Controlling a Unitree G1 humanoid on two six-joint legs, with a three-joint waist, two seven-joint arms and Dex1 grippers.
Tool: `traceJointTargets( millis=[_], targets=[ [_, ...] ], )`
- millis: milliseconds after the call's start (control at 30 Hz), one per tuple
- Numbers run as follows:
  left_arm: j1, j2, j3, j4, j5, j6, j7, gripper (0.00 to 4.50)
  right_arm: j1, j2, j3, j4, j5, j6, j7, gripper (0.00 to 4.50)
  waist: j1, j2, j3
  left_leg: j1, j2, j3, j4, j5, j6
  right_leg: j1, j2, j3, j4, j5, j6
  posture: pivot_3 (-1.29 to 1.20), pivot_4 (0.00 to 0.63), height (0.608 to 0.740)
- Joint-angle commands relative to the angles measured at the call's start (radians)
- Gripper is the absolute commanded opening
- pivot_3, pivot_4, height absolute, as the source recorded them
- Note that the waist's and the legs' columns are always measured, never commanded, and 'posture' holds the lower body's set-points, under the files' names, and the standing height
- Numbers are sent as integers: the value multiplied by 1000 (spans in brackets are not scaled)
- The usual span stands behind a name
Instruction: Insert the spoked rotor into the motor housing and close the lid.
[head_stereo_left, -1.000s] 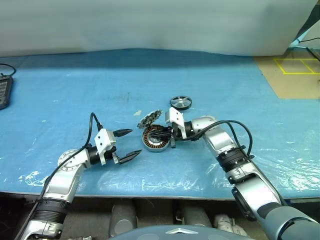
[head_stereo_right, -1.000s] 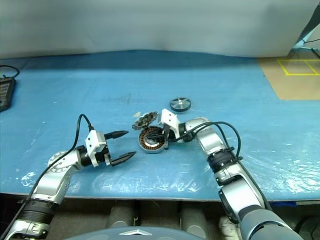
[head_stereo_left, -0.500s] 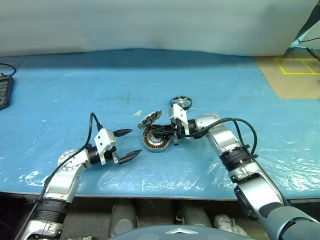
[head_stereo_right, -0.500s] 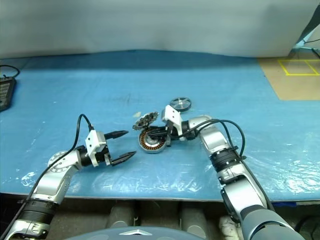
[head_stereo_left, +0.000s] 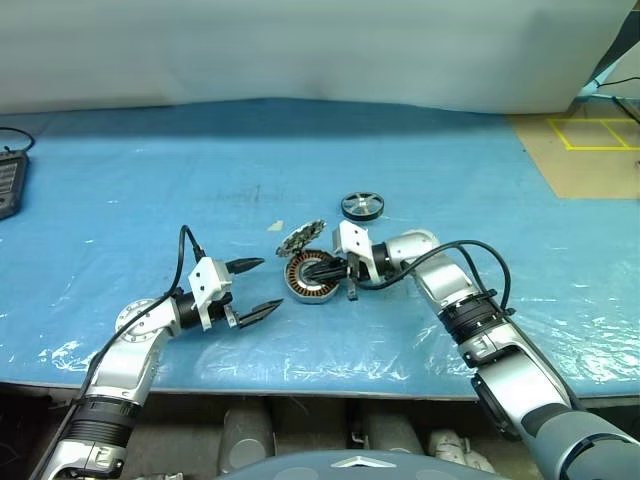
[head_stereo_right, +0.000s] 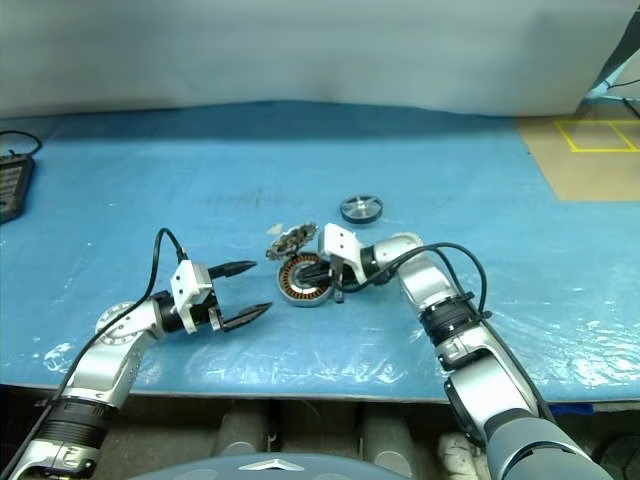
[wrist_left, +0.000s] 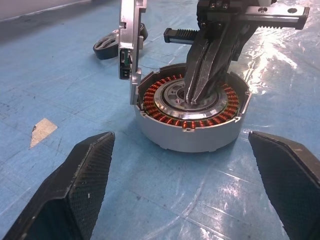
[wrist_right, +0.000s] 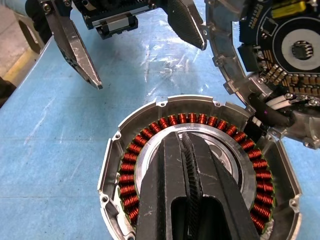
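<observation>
The clenched right gripper (wrist_left: 200, 95) presses into the round silver copper-wound motor housing (head_stereo_left: 312, 278), the released left gripper (head_stereo_left: 250, 289) at its nine o'clock.

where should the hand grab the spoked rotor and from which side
Probably by its black rim, coming down from above. The spoked rotor lies flat on the blue table, apart from the motor housing and the raised lid, so two opposite edges of the rim are free. The spokes look thin and shiny, a poorer hold.
</observation>
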Motion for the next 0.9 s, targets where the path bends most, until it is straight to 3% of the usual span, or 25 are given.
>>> traceJointTargets(
  millis=[33, 333, 900],
  targets=[
    [-3, -1, 2, -5, 0, -20, 1, 4500, -1, -5, -51, -85, 84, 77, 37, 22, 1, 0, 0, 0, 0, 0, 0, 0, 0, 0, 0, 0, 0, 0, 0, 0, 150, 740],
    [0, -5, -1, -2, 0, -21, 0, 4500, 6, -19, -70, -135, 116, 142, 38, 22, 1, 0, 0, -2, 0, 0, 0, 0, 0, -2, 0, 0, -1, 0, 0, 0, 150, 740],
    [11, -6, 3, -9, 3, -20, 8, 4500, 11, -12, -9, 17, -4, 4, 7, 22, 0, 0, 0, -2, 0, 0, 0, 0, 0, -2, 0, 0, -1, 0, 0, 0, 150, 740]
  ],
)
